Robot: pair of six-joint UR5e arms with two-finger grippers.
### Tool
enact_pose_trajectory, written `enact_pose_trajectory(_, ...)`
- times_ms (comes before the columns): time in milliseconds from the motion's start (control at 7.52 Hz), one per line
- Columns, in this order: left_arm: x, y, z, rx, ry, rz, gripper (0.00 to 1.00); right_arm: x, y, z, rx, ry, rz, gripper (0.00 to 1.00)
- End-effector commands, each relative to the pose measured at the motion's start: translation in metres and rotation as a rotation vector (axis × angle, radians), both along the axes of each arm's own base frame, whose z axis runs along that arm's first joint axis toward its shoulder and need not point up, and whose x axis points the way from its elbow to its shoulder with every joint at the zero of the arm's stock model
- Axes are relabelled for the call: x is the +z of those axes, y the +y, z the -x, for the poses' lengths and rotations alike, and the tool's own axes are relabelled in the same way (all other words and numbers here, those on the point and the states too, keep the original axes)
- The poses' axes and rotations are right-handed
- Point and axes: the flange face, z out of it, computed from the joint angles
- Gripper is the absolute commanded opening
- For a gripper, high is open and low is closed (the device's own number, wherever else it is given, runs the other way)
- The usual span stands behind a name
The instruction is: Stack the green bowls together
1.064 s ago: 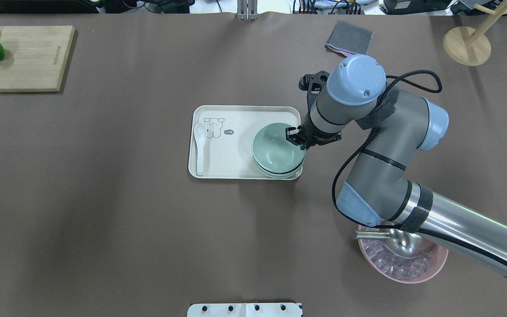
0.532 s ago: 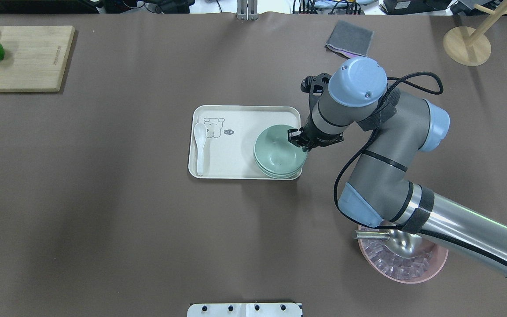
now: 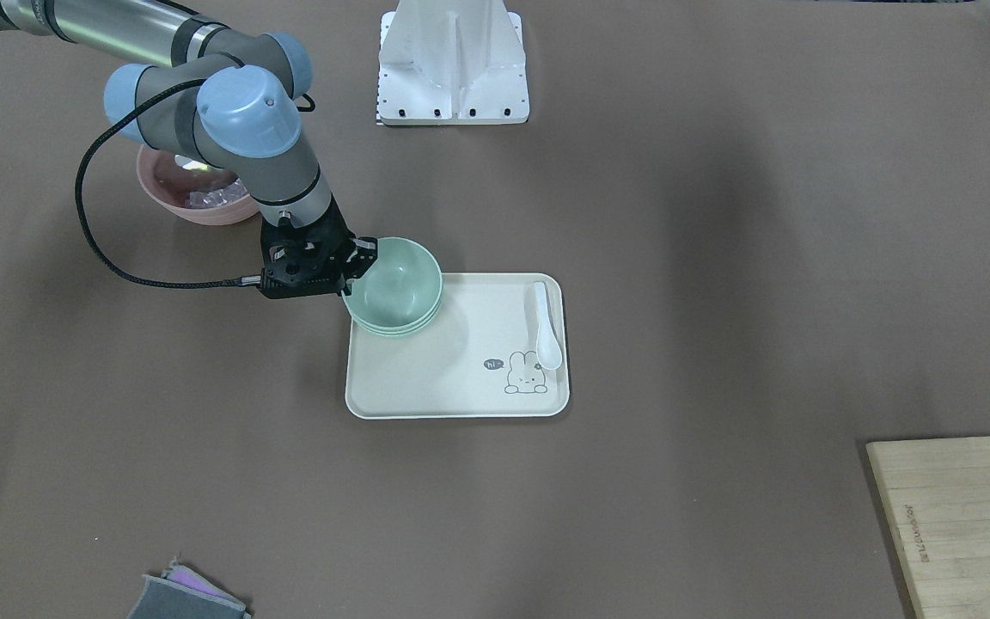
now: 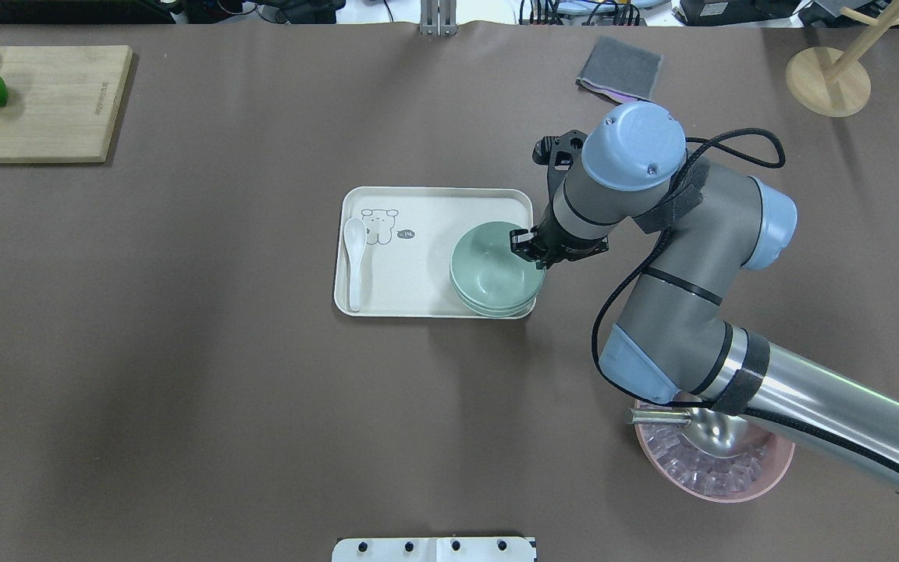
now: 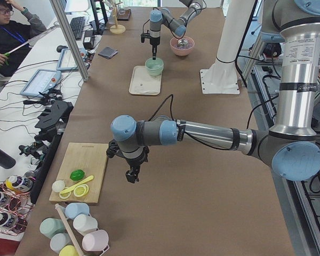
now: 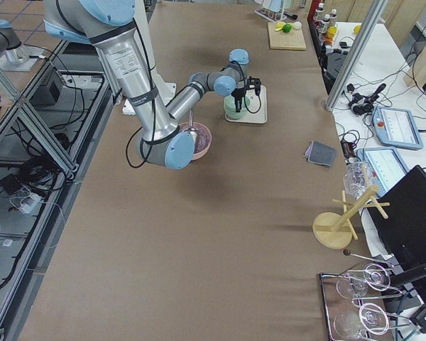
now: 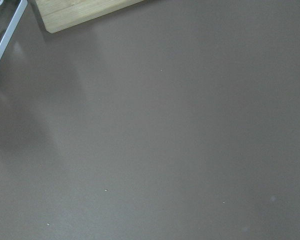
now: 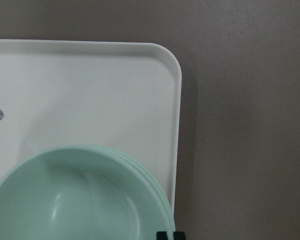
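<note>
Top bowl is down since a second ago: it sat higher over the stack then, now it nests in the other two. Almost no change over the last half second.

green bowls (image 4: 492, 269): three, pale mint, matte, round, plain. They are nested upright with the rims stepped slightly. The stack sits inside the tray (image 4: 418, 199), in the corner nearest my right arm. Tray is cream, a rounded rectangle with a low lip and a small cartoon animal print. A glossy white spoon (image 4: 354, 261) lies along its opposite short side, well apart from the stack.

right tool (image 4: 526, 245): closed on the rim of the top bowl, on the side facing the arm. The right wrist view shows two black tips almost touching at that rim. The arm comes in from the right, elbow bent, wrist vertical, tool pointing straight down. A black cable loops off the wrist.

left tool (image 5: 131, 177): seen only from the side camera, so I cannot tell whether it is open or closed. The arm reaches out low and level, tool pointing down over bare brown surface (image 4: 184, 351), near the wooden board (image 4: 51, 101). Its wrist view shows only the surface, a board corner and part of a pale-edged object.

A pink bowl (image 4: 730, 488) with a metal scoop (image 4: 719, 433) sits under my right forearm, apart from the tray.
</note>
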Motion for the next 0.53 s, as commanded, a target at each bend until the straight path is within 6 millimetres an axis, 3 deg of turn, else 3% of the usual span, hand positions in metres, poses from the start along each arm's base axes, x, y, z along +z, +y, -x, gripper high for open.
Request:
enact_pose_trajectory(0, -0.0004, 0.0000, 0.0000, 0.000, 0.000, -0.001, 0.98, 0.0025, 0.0007, 0.0024, -0.003, 0.004, 0.002, 0.00)
enact_pose_trajectory(133, -0.0011, -0.0007, 0.0000, 0.000, 0.000, -0.002, 0.98, 0.0039, 0.0002, 0.0031, 0.001, 0.006, 0.009, 0.00)
enact_pose_trajectory(399, -0.0011, -0.0007, 0.0000, 0.000, 0.000, -0.002, 0.98, 0.0069, -0.0022, 0.0062, 0.008, 0.014, 0.020, 0.31)
